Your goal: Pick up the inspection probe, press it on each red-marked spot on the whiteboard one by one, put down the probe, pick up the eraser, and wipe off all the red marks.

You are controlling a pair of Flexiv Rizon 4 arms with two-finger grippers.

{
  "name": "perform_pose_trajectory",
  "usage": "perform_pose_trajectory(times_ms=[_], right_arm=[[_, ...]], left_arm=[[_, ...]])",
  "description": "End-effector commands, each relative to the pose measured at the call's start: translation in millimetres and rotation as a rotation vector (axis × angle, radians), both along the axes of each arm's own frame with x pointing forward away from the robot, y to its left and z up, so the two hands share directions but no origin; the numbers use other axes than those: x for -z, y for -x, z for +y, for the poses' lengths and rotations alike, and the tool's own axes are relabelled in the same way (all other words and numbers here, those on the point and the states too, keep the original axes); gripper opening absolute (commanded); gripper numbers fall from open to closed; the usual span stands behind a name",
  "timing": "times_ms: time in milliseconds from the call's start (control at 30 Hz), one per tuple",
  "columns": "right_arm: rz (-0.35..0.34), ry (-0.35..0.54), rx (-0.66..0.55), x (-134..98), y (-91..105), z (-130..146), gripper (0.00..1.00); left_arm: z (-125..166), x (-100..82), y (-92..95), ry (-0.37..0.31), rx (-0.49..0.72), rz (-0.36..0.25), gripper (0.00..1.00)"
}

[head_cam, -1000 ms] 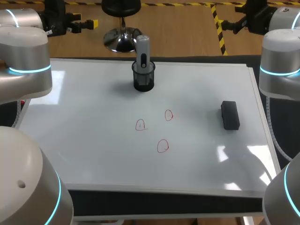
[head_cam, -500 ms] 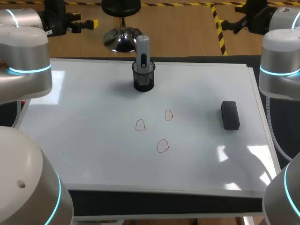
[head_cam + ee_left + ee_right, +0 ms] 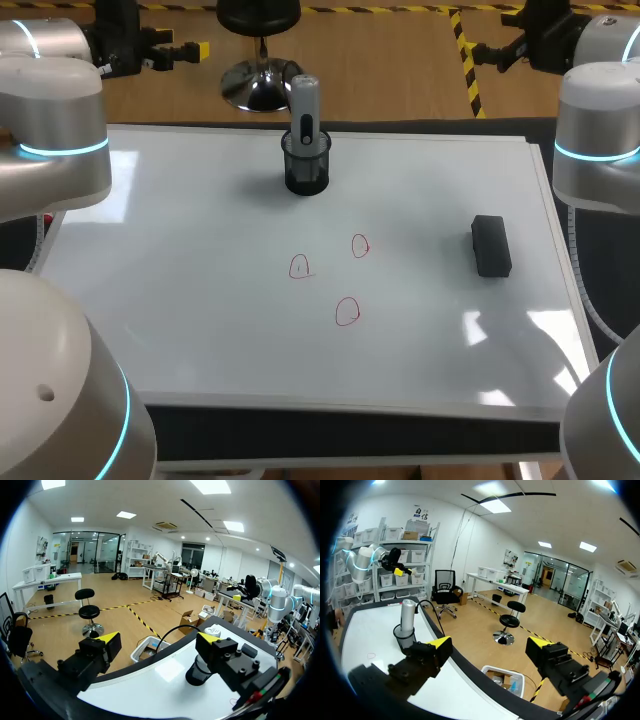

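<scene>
Left gripper and right gripper gape empty, well off the cup. Probe stands upright inside it, top seemingly left free for grabbing.

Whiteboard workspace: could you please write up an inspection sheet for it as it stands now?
Surface: whiteboard lies flat, with patches of glare.
Job's things: inspection probe stands upright in a dark holder at the far middle; eraser lies on the board towards the right arm's side; three red marks near the middle, not yet wiped.
Clutter: nothing seen.
Grippers: left pincer open, empty; right pincer open, empty.
Cables: a black cable loops at each pincer; none on the board.
Surroundings: nothing seen reaching over the table.
</scene>
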State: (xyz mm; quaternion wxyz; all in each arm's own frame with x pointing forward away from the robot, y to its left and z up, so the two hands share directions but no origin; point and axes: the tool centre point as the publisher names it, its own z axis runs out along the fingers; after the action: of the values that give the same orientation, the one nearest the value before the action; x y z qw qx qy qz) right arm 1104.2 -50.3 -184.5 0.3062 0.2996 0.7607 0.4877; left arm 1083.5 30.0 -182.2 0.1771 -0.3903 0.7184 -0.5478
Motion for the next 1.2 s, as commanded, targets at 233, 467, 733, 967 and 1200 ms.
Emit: perform_pose_trajectory(times_ms=[233, 467, 733, 967, 1200], right_arm=[[0.0, 0.0, 0.0, 0, 0.0, 0, 1.0], [0.0, 0.0, 0.0, 0, 0.0, 0, 1.0], [0.0, 0.0, 0.0, 0, 0.0, 0, 1.0], [0.0, 0.0, 0.0, 0, 0.0, 0, 1.0], [0.0, 0.0, 0.0, 0, 0.0, 0, 1.0]], left_arm=[[-4, 0.3, -1.4, -0.014, 0.028, 0.0, 1.0], [-12, 2.3, -1.3, -0.013, 0.083, 0.004, 1.0], [-20, 8.3, -0.9, -0.003, 0.165, -0.004, 1.0], [-33, 13.0, 2.5, -0.019, 0.285, -0.024, 1.0], [-43, 18.1, 4.2, -0.018, 0.37, -0.045, 1.0]])
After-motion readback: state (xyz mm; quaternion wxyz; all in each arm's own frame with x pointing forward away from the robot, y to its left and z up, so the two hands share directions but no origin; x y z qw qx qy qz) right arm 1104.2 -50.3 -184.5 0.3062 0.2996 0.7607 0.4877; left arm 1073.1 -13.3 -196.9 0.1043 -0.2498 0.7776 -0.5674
